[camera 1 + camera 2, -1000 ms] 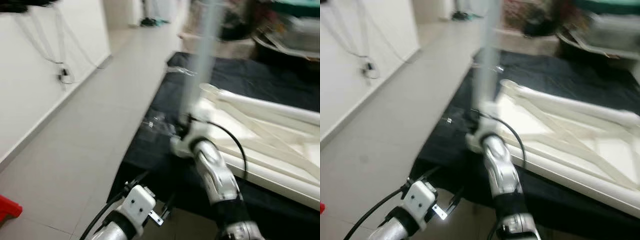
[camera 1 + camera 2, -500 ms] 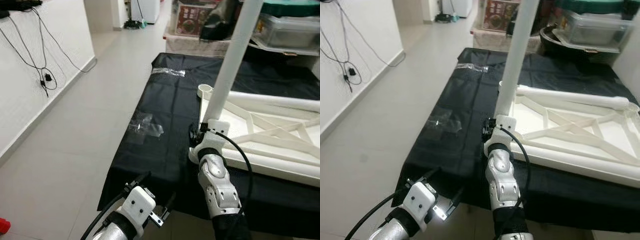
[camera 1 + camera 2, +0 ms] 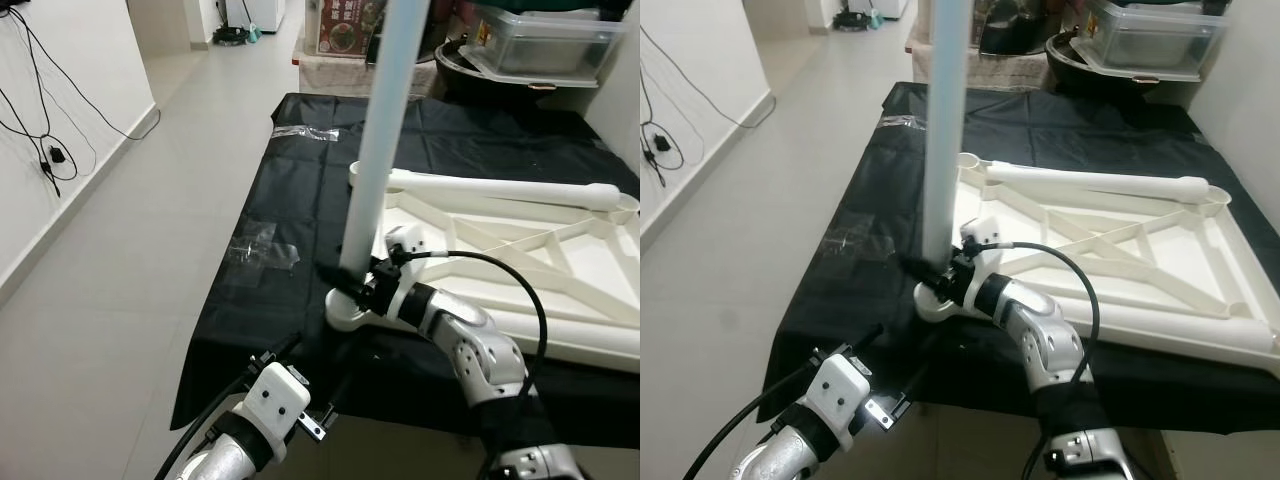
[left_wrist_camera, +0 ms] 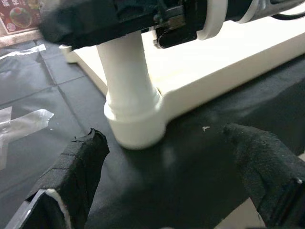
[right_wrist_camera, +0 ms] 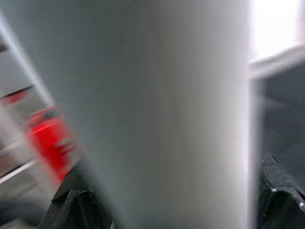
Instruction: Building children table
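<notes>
- A white table frame (image 3: 560, 300) lies upside down on a black sheet (image 3: 300, 200) spread over a table.
- A white table leg (image 3: 385, 120) stands upright with its lower end in the round corner socket (image 3: 345, 312) at the frame's near left corner.
- The right gripper (image 3: 362, 285) reaches in from the frame side and is clamped on the leg low down, just above the socket; the right wrist view has a black finger (image 5: 78, 200) on each side of the pale tube.
- A second white leg (image 3: 500, 187) lies flat along the far side of the frame, touching it.
- The left gripper (image 4: 176, 186) hovers low at the near edge of the sheet, just in front of the socket, its two black fingers (image 4: 76, 171) spread apart and touching nothing.
- Two pieces of clear plastic wrap (image 3: 262, 248) lie on the sheet to the left of the frame, one near and one further back.
- Beyond the sheet stand a clear storage bin (image 3: 540, 40) and a printed box (image 3: 345, 25).
- Black cables (image 3: 40, 100) hang down the white wall on the left.
</notes>
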Tool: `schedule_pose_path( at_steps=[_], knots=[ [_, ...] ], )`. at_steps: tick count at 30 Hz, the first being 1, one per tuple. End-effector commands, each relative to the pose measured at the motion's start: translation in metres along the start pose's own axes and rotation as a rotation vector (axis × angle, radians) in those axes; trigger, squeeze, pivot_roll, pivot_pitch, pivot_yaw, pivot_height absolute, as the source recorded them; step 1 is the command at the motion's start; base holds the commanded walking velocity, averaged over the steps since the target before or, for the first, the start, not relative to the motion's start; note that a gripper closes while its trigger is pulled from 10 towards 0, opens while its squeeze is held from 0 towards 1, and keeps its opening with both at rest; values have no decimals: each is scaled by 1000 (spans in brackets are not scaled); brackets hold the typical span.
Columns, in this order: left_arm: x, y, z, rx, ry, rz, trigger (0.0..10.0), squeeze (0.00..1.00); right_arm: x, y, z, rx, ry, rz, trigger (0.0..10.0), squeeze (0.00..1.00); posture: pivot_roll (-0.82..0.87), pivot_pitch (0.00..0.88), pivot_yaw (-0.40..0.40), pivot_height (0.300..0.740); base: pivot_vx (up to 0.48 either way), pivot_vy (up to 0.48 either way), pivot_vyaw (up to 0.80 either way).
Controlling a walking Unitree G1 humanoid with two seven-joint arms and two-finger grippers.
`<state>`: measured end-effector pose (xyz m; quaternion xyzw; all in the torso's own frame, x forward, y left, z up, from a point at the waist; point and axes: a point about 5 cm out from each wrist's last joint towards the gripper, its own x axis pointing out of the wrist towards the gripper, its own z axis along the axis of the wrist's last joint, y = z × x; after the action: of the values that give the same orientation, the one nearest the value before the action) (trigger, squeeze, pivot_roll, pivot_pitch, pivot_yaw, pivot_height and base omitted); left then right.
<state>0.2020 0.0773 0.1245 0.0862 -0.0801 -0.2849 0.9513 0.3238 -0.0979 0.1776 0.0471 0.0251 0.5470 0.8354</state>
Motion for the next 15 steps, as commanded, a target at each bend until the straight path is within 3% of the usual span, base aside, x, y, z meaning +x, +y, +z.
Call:
schedule_pose_path(
  at_steps=[1, 6, 7, 12, 15],
  knots=[
    [-2, -3, -6, -15, 30, -12, 10000, 0, 16, 16, -9, 50, 43, 217, 10000, 0, 81, 129, -48, 740, 0, 0, 0],
    [-2, -3, -6, -14, 30, -10, 10000, 0, 25, 21, -8, 78, 53, 323, 10000, 0, 84, 132, -50, 740, 0, 0, 0],
    [-2, -3, -5, -14, 30, -9, 10000, 0, 30, 18, -9, 68, 59, 280, 118, 0, 84, 134, -51, 740, 0, 0, 0],
    [-3, -3, -5, -15, 30, -9, 10000, 0, 35, 16, -9, 18, 46, 209, 0, 0, 83, 136, -51, 740, 0, 0, 0],
    [-2, -3, -5, -17, 30, -9, 10000, 0, 36, -6, -9, -24, -7, -198, 0, 0, 82, 139, -50, 740, 0, 0, 0]
  ],
)
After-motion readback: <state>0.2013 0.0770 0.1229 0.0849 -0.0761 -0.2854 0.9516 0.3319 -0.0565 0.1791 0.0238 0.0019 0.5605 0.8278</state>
